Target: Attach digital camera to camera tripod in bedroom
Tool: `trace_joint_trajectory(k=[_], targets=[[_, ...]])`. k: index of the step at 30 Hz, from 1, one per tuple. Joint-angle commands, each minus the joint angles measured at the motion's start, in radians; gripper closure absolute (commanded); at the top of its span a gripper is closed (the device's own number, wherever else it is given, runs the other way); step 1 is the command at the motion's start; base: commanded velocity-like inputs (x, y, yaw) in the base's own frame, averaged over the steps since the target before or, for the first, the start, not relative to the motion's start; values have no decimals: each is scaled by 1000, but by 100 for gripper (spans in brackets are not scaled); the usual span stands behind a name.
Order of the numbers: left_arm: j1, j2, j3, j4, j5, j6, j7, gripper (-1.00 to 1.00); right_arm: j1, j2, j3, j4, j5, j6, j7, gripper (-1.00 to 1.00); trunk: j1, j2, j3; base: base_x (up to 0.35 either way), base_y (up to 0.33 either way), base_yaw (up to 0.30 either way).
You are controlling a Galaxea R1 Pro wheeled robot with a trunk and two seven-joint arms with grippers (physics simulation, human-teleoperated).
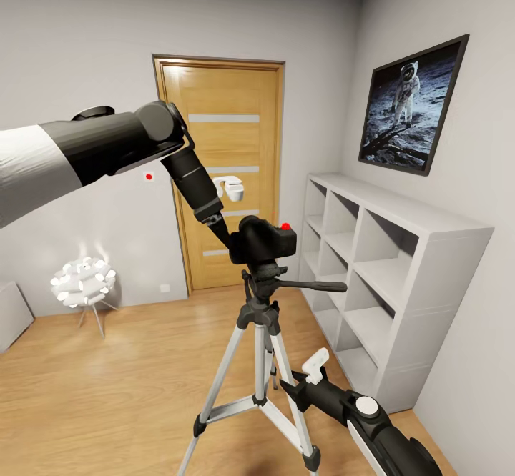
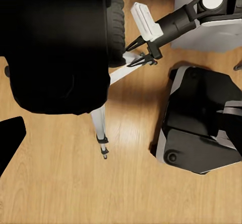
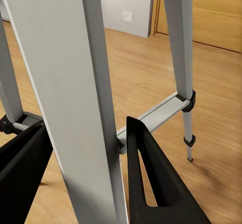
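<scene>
While my left gripper (image 1: 227,239) is open by the digital camera (image 1: 266,241) atop the camera tripod (image 1: 259,362) head, my right gripper (image 3: 85,176) straddles a leg open-jawed, so nudging it could topple everything.

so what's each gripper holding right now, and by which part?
Left gripper holds nothing, open by the small black boxy camera atop the silver-legged tripod. Right gripper straddles a tripod leg; contact can't be told.
</scene>
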State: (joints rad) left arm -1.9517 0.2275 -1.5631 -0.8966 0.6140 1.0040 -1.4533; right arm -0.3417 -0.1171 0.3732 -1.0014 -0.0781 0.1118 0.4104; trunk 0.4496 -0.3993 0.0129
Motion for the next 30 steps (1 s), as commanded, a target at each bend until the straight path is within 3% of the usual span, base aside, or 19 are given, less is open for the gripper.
trace_joint_trajectory(k=[1,14,22,29,30], targets=[[-1,0,-3,-1,3,10,-2,-100,0,-1,4,0,-3,8,1,100,0,-1,-1,0,0,0],[-4,10,10,-7,4,11,-4,-100,0,-1,4,1,-3,8,1,100,0,-1,-1,0,0,0],[-2,39,90,-12,4,11,-4,-100,0,0,5,1,-3,8,1,100,0,-1,-1,0,0,0],[6,91,182,-31,4,13,-3,-100,0,0,6,1,-3,8,1,100,0,-1,-1,0,0,0],[6,91,182,-31,4,13,-3,-100,0,0,6,1,-3,8,1,100,0,-1,-1,0,0,0]])
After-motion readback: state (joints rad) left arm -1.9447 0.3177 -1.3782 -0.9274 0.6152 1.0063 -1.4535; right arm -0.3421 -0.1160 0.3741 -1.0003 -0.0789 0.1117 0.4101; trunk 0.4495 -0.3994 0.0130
